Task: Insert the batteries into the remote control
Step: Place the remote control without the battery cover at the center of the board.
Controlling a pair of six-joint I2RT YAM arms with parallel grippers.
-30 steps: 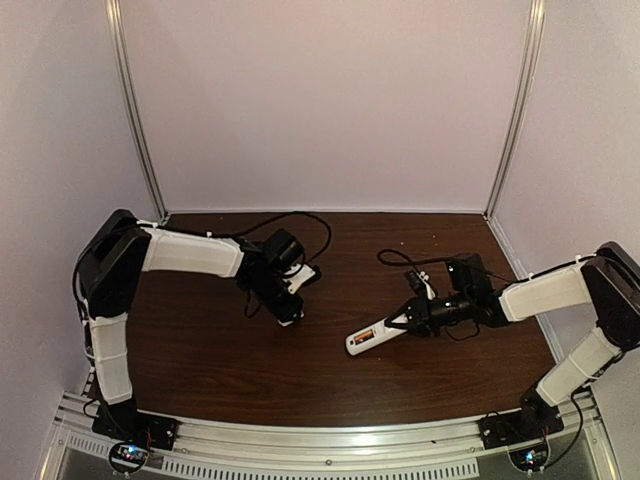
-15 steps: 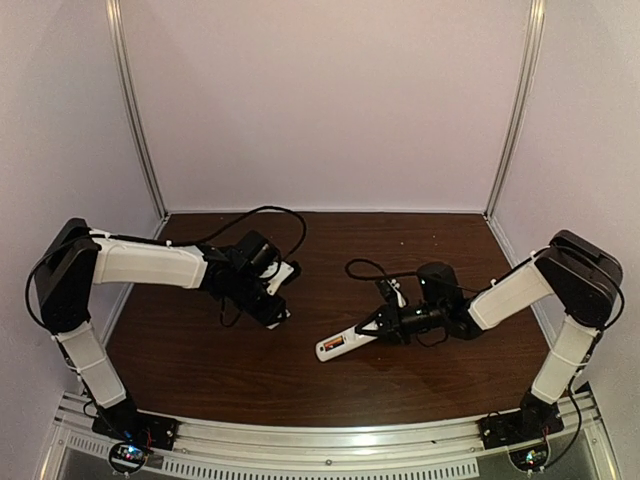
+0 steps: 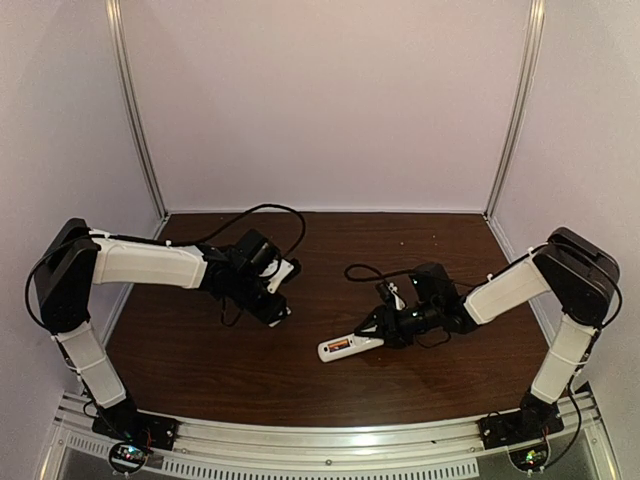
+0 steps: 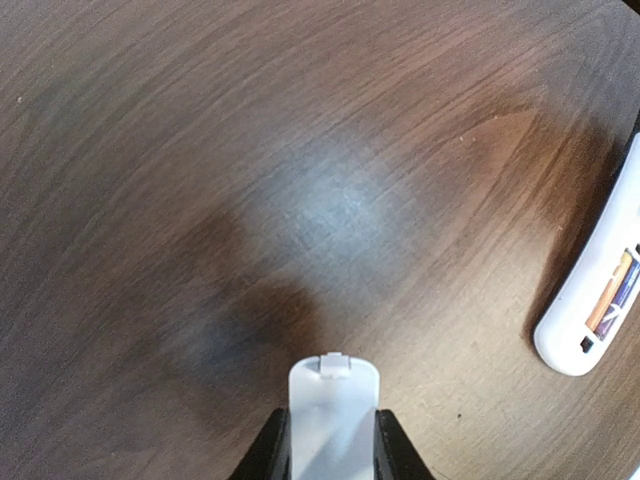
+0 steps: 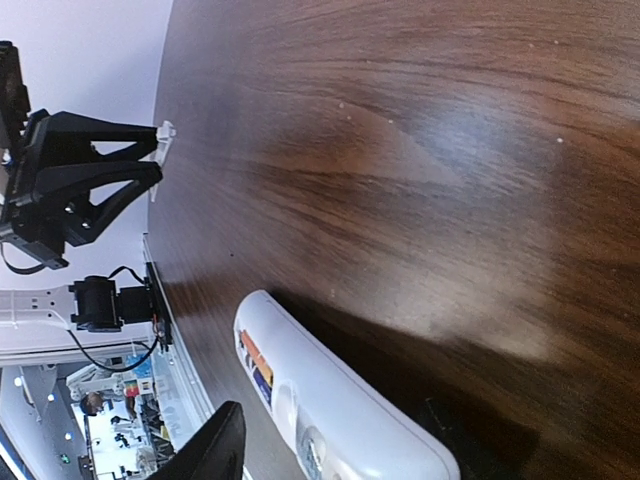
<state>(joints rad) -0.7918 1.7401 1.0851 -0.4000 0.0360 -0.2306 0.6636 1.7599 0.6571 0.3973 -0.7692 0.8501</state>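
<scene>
Robot lab booth, pale wall panels (image 3: 320, 100), aluminium posts (image 3: 135, 110), wooden table (image 3: 330, 250), bolted arms (image 3: 150, 262)

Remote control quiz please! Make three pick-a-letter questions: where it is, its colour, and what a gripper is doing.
1. The remote control is: A by the right gripper; B in the left gripper; C hanging in the air.
2. The remote control is: A black; B white; C green.
3. The left gripper is: A wide open; B out of view; C shut on the white cover.
Answers: A, its end sits at that gripper; B, its shell is white; C, the left wrist view shows the pinch.
</scene>
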